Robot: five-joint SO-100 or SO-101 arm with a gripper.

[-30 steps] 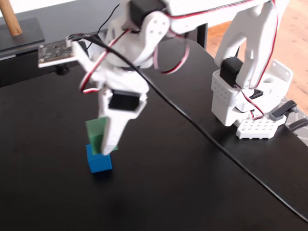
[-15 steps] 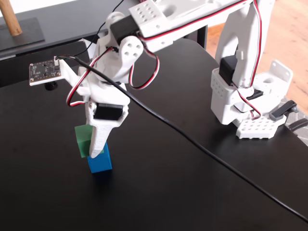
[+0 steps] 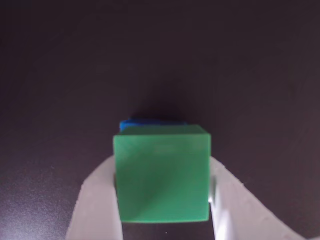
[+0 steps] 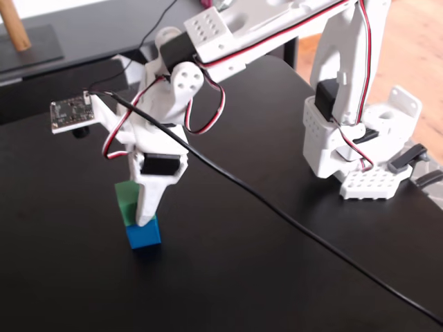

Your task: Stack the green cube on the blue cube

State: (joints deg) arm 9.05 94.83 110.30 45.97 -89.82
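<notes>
The green cube [image 3: 162, 172] sits between my gripper's [image 3: 162, 167] two white fingers [image 3: 100, 200], which press on its left and right sides. In the fixed view the green cube [image 4: 125, 200] rests on top of the blue cube [image 4: 143, 234] on the black table, roughly lined up with it. My gripper [image 4: 144, 216] comes down from above and its near finger covers part of both cubes. In the wrist view only a thin strip of the blue cube [image 3: 145, 122] shows beyond the green cube's far edge.
The black table [image 4: 277, 277] is bare around the stack. The arm's white base [image 4: 360, 138] stands at the right back. A black cable [image 4: 291, 221] runs across the table from the wrist toward the lower right. A dark board with a wooden post [image 4: 15, 28] lies at the far left.
</notes>
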